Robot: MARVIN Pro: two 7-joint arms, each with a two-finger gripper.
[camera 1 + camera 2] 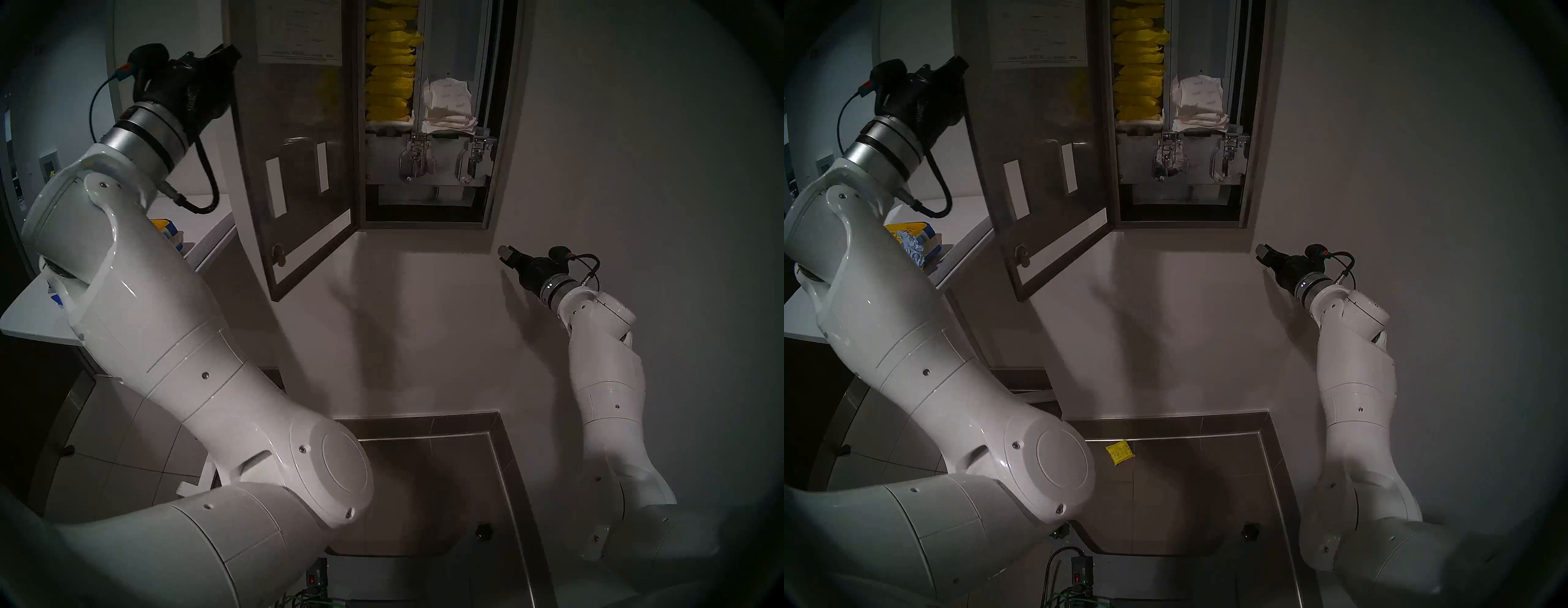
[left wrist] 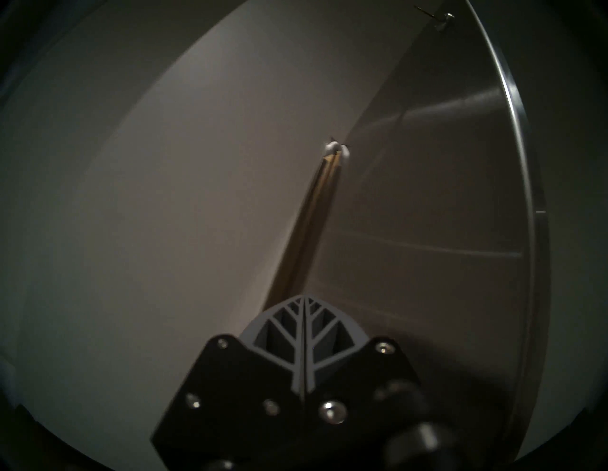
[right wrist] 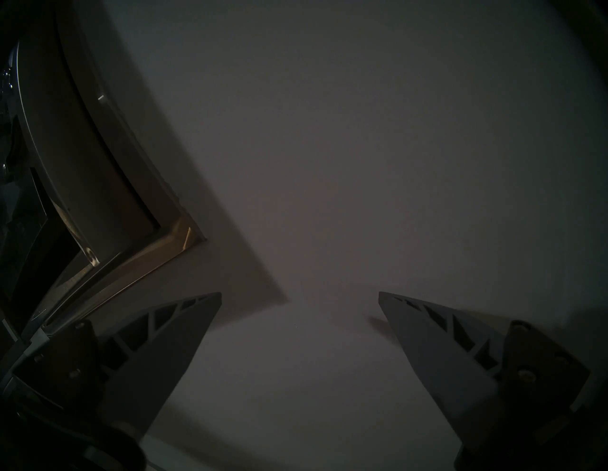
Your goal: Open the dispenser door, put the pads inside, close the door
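The left pincer (image 2: 304,297) is fully closed with its fingers pressed together and empty, positioned just behind the outer face of the open dispenser door (image 1: 297,140). The right pincer (image 3: 299,296) stands wide open and empty, facing the wall below the cabinet. The yellow pads (image 1: 390,72) are stacked in the left compartment; one pad (image 1: 1120,452) lies on the floor.

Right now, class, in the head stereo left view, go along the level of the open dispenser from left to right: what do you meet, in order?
left gripper → the dispenser door, swung open → the yellow pads stacked inside → white wrapped pads → bare white wall.
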